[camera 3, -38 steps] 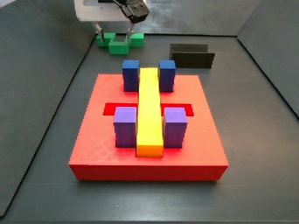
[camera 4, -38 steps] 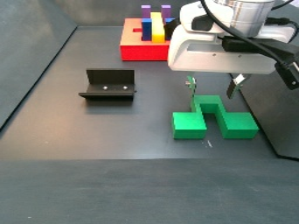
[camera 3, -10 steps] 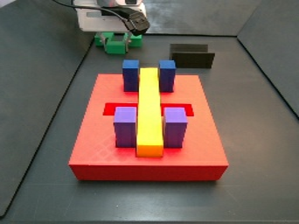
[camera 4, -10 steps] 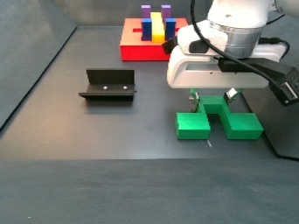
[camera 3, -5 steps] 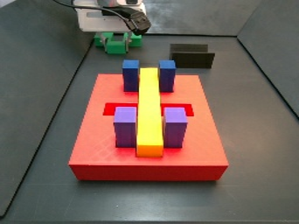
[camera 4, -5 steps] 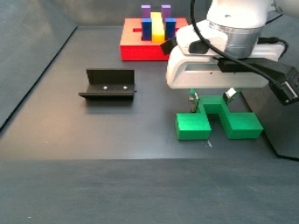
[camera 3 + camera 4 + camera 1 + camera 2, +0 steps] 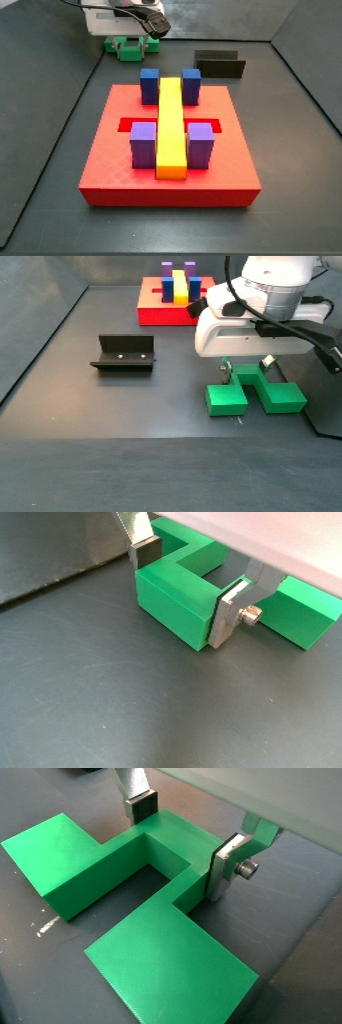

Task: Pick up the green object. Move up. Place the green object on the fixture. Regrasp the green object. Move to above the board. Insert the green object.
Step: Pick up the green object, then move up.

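Green object (image 7: 254,391) lying flat on the dark floor, well apart from the board (image 7: 166,305) and off to one side of the fixture (image 7: 123,353). Centre block level with the two side blocks, set forward of them toward the board; long axis running across the two side blocks, as seen in both wrist views.

Gripper (image 7: 187,840) hanging directly over the green object, fingers straddling the centre block: one finger (image 7: 139,806) on the left side of it, the other (image 7: 230,863) on the right side. Closing line running along the piece's long axis, i.e. pinching the narrow centre block, not the wide span. Same arrangement showing in a wrist view: green object (image 7: 187,590), gripper (image 7: 190,580), plates lowered beside the block's side faces.

Fingers standing narrow, roughly the width of the centre block. Both pads looking flush against the green faces. Squeeze complete.

Judging: pick-up step in hand, early in the task. Coming move depending on the centre block staying centred between the pads; off-centre grip likely twisting the piece on the floor.

In a side view, gripper (image 7: 134,30) and green object (image 7: 130,46) sitting beyond the board's (image 7: 107,170) far edge, fixture (image 7: 221,63) beside them.
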